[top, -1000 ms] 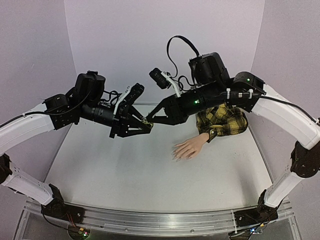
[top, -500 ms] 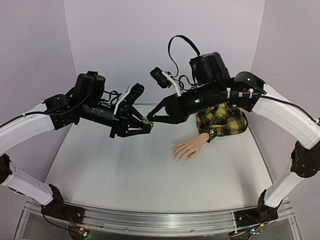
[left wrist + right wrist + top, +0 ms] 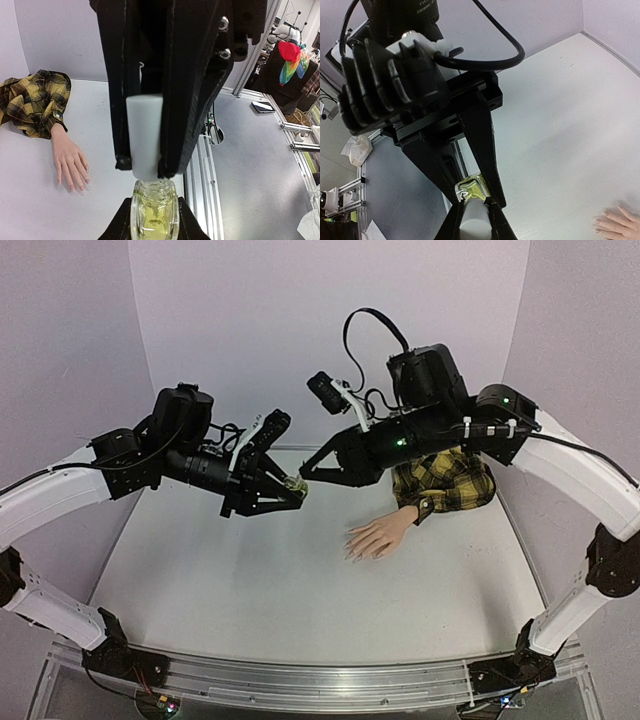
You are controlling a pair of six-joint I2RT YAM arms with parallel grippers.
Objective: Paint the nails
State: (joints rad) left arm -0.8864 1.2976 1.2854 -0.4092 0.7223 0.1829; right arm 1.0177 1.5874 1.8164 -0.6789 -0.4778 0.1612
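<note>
A skin-coloured mannequin hand (image 3: 377, 537) with a yellow-and-black plaid sleeve (image 3: 446, 483) lies palm down at the right of the table; its nails (image 3: 80, 187) show at the fingertips. My left gripper (image 3: 296, 492) is shut on a small yellowish glass bottle (image 3: 154, 217), held in the air left of the hand. My right gripper (image 3: 305, 476) is shut on the bottle's white cap (image 3: 145, 135), which sits at the bottle's neck. In the right wrist view the cap (image 3: 474, 223) is between my fingers and the bottle (image 3: 474, 188) just beyond.
The white table (image 3: 280, 580) ends at a metal rail (image 3: 320, 680) along its near edge. Lilac walls (image 3: 320, 320) close the back and sides. The hand also shows in the right wrist view (image 3: 617, 221) at the lower right.
The right arm has lifted slightly up and to the right, cap still gripped. The left gripper and bottle have stayed about where they were.
</note>
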